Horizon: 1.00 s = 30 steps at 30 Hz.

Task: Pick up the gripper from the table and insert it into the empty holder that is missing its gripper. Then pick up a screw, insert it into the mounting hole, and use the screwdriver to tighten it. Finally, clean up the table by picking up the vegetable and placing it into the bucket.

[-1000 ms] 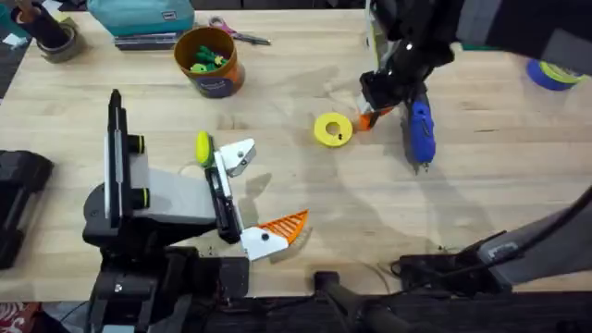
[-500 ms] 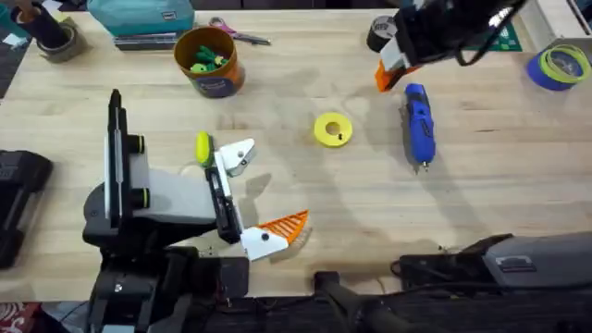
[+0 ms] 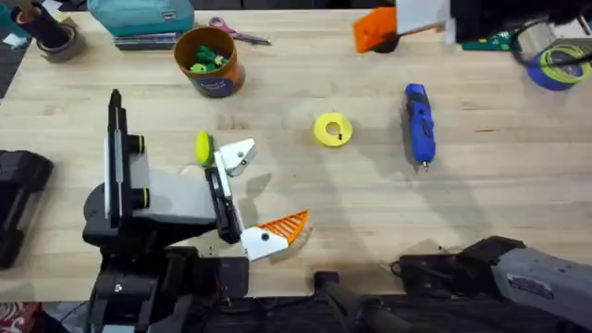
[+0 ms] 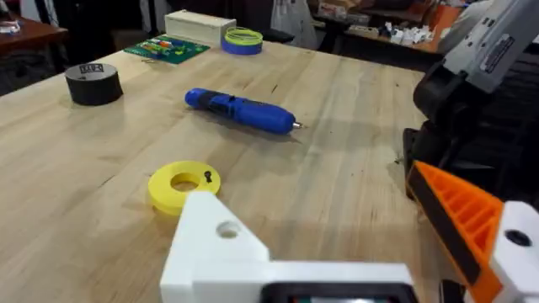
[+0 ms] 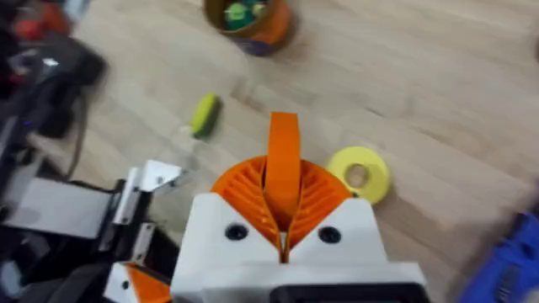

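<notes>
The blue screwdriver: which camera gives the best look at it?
The left wrist view: the screwdriver lies whole on the table, metal bit visible. The overhead view also shows it whole, from straight above. The right wrist view catches just a blurred blue end at the edge.

table centre (image 3: pixel 370 199) open | obstacles: yellow ring (image 3: pixel 333 129), screwdriver (image 3: pixel 418 123)

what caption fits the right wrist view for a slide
Right gripper shut on the orange gripper, held above the table with the vegetable and bucket beyond.

pale matt wood table (image 3: pixel 277 83); glossy blue plastic screwdriver (image 3: pixel 418 123) with metal bit.
</notes>
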### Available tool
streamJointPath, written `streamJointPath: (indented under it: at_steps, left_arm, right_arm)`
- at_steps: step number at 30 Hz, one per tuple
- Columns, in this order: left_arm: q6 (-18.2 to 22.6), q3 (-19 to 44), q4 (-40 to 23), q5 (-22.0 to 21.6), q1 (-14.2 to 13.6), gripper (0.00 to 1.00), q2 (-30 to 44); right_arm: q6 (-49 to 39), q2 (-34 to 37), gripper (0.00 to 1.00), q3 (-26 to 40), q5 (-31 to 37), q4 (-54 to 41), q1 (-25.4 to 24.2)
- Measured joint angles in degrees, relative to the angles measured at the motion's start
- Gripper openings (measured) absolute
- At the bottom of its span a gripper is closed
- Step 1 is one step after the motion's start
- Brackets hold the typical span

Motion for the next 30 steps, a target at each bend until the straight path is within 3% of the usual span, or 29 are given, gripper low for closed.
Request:
streamJointPath:
  at_steps: [9, 17, 30]
  left_arm:
    - [0.0, 0.0, 0.0, 0.0, 0.0, 0.985, 0.0]
    - [0.0, 0.0, 0.0, 0.0, 0.0, 0.985, 0.0]
    - [0.0, 0.0, 0.0, 0.0, 0.0, 0.986, 0.0]
  right_arm:
    - [8.8, -6.3, 0.01, -21.3, -16.0, 23.8, 0.0]
    - [23.7, -7.8, 0.009, -40.0, -29.5, 60.4, -0.2]
    - [52.3, -7.8, 0.009, -57.0, -43.2, 101.1, -4.9]
